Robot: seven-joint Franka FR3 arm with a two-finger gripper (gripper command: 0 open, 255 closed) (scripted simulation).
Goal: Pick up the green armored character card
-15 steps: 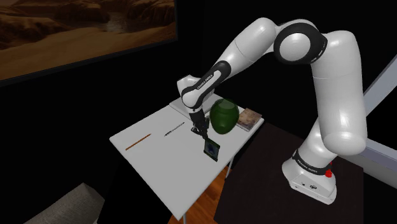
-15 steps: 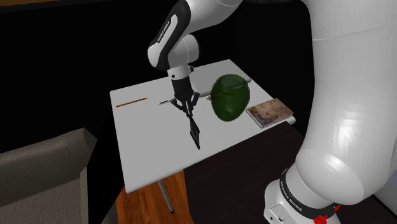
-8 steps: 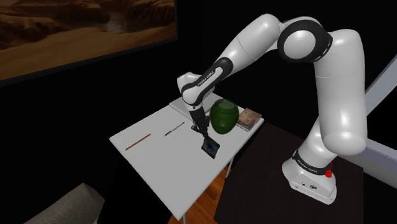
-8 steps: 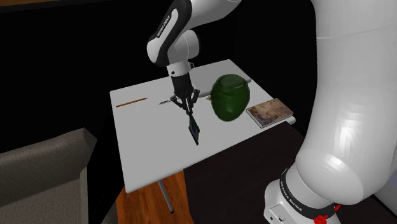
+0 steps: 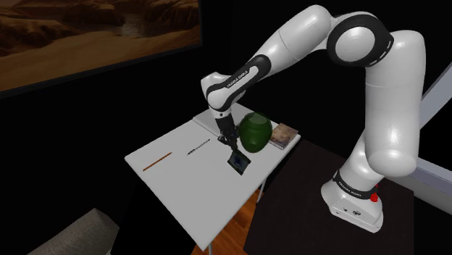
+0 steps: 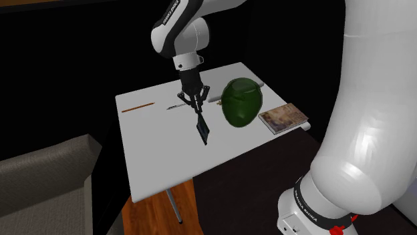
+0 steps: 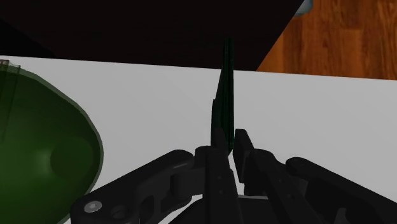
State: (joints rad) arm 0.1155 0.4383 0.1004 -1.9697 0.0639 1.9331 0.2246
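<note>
End effector: The all-black two-finger end effector (image 5: 232,149) (image 6: 198,115) (image 7: 229,143) was seen clamped on one edge of the card, pointed down at the surface.
Card: The thin, dark green rectangular card (image 5: 237,161) (image 6: 204,130) (image 7: 224,95) was held edge-on between the fingers and hung below them over the white rectangular surface (image 5: 181,188) (image 6: 154,147) (image 7: 331,121). It appeared to be lifted clear, though contact at its lowest corner could not be ruled out.
Neighbours: A glossy green rounded pot (image 5: 256,132) (image 6: 242,101) (image 7: 38,146) was found just beside the card. A flat brownish book (image 5: 284,133) (image 6: 283,117) was seen beyond the pot. A brown pencil (image 5: 156,161) (image 6: 138,107) and a dark pen (image 5: 198,147) (image 6: 177,107) were seen well apart from the card.
Handling: The card was judged very light, fairly stiff yet bendable, and smooth-faced, so slipping or swivelling in the pinch was to be expected.
Hold: A pinch across the two flat faces near an edge was judged right, and that was what was seen.
Risk: The pot was judged close enough to be brushed if the card were swung sideways.
</note>
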